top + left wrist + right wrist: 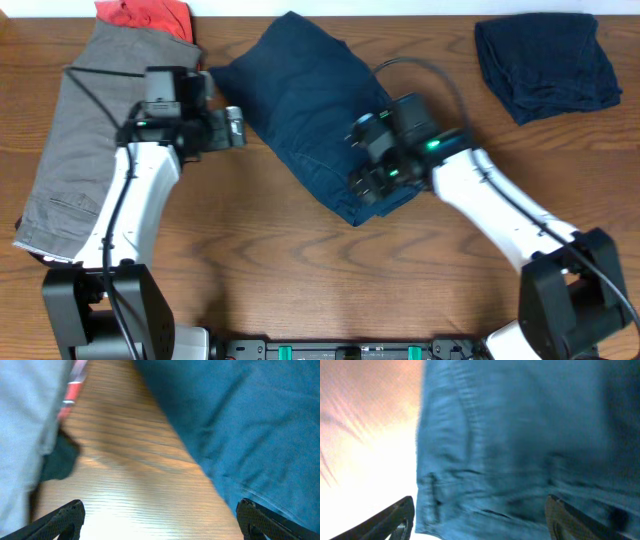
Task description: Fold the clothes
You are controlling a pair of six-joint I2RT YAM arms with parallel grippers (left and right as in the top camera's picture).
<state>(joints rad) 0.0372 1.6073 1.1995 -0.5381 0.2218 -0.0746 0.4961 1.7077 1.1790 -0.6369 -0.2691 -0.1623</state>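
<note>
The wooden table (300, 280) has at least five pieces of clothing on it.

The biggest piece is the grey-khaki shorts (75, 150) on the left side. They lie flat and stretched out. Their long side runs from the top of the table down toward the near left corner. They do not look folded yet.

Next in size are the blue denim shorts (300, 100) in the middle. They look folded over into a thick bundle. Their long side slants from the top left down to the bottom right. The bottom right end sits under the right arm. Stitched seams show there, but it is hard to tell if that end is the waist.

The dark navy garment (548, 65) sits at the top right, far from the others. It looks like a small folded square, so it is probably done.

The red-orange garment (145, 15) peeks out at the top left, touching the top end of the grey shorts. Most of it is cut off, so no one can tell if it is folded.

The right gripper (362, 158) hangs over the bottom right end of the denim. Its fingers are spread wide and hold nothing. The left gripper (235, 128) is just beside the denim's left edge, over bare wood. It is wide open and empty too.

So about half the job looks done, and the grey shorts seem to be the main thing left.
</note>
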